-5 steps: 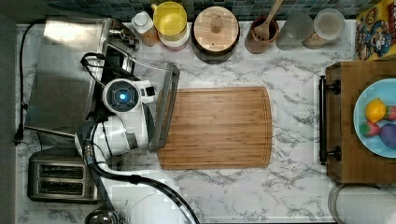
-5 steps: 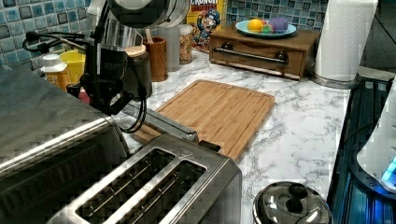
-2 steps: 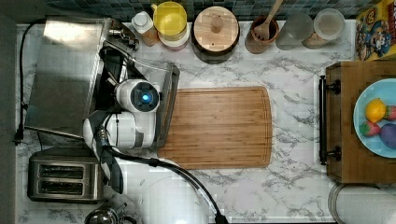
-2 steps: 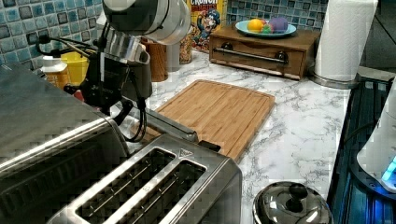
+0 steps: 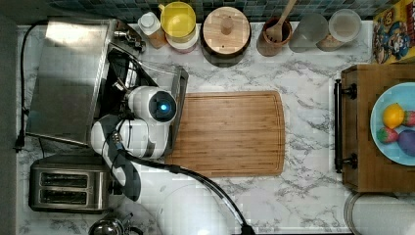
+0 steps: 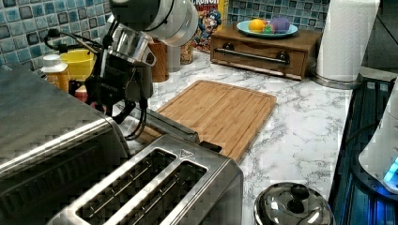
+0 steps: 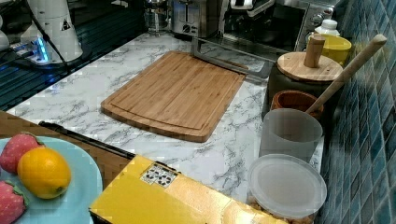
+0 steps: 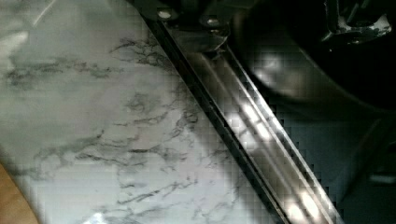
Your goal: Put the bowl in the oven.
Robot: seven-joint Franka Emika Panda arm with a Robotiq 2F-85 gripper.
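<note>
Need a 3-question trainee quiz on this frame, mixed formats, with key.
1. True or false: the glass-windowed door of the large stainless-steel toaster oven is shut.
2. In the top view, what lies just right of that door? A) bamboo cutting board B) paper towel roll C) cereal box
3. Fill in: the light-blue plate of fruit sits on a wooden ____.

Key: 1 false, it hangs open; 2 A; 3 box.
</note>
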